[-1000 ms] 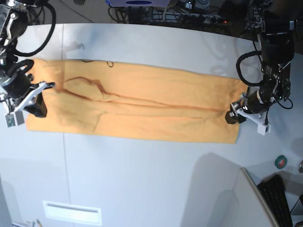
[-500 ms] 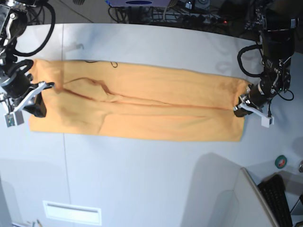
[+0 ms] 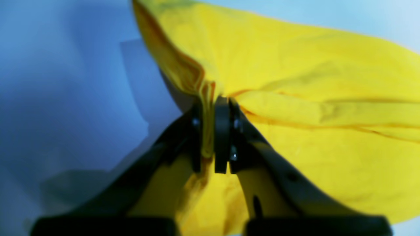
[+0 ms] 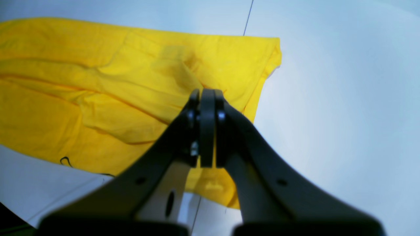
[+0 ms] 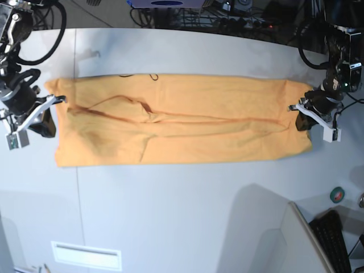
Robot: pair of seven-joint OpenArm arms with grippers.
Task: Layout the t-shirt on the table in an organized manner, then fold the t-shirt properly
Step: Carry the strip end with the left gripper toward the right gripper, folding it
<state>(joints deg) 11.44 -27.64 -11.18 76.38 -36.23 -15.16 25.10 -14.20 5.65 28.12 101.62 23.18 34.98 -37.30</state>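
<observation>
Across the white flat table (image 5: 182, 210), your long orange-yellow cotton t-shirt (image 5: 187, 128) has shifted rightward and been stretched flatter than a second ago. Left gripper (image 3: 213, 131) is clamped on fabric at one end, and right gripper is empty above the other. Black script at the far edge is too small for you to read.

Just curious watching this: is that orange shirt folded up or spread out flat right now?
Folded lengthwise into a long band. The t-shirt stretches across the table between the left gripper and right gripper, with creases along it.
</observation>
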